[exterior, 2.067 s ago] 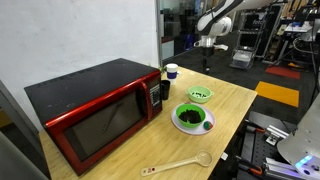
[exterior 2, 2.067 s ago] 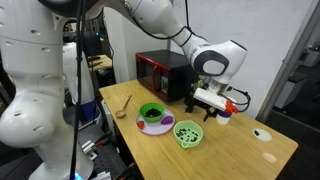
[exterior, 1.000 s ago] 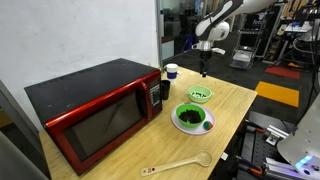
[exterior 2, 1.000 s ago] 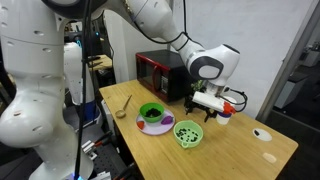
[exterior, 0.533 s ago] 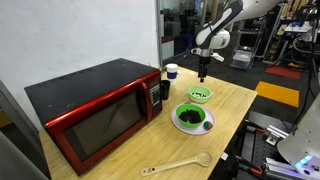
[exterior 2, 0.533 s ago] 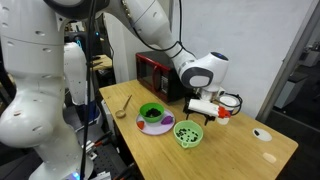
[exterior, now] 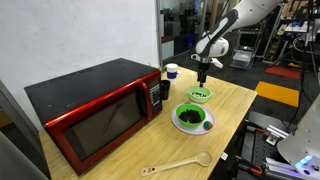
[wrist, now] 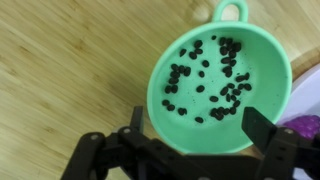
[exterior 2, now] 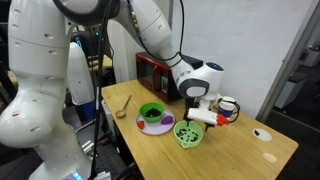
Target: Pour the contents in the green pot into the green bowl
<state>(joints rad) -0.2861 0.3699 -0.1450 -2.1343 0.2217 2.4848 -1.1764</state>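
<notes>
Pale wood made up the table [exterior: 235,100] we were looking at, with a red microwave [exterior: 95,115] standing at one end. Near the middle sat the green pot [wrist: 205,75], upright on the bare wood, its small loop handle [wrist: 228,10] pointing away from the wrist camera. In the wrist view we saw many small dark pieces scattered loosely over its floor, and we could not tell what they were.

Just beside it, in an exterior view, stood the green bowl [exterior 2: 152,114], wider and deeper in colour, resting on a purple plate [exterior 2: 140,124]. We saw dark contents in the bowl too, too small to make out. The two vessels sat close together without clearly touching.

The gripper [wrist: 198,125] hung above the pot's near rim. Its fingers [wrist: 135,122] were spread wide, one to each side, and held nothing.

A wooden spoon [exterior: 178,165] lay near the table's edge, well apart from both vessels, and a small white cup [exterior: 171,71] stood by the microwave's corner.
</notes>
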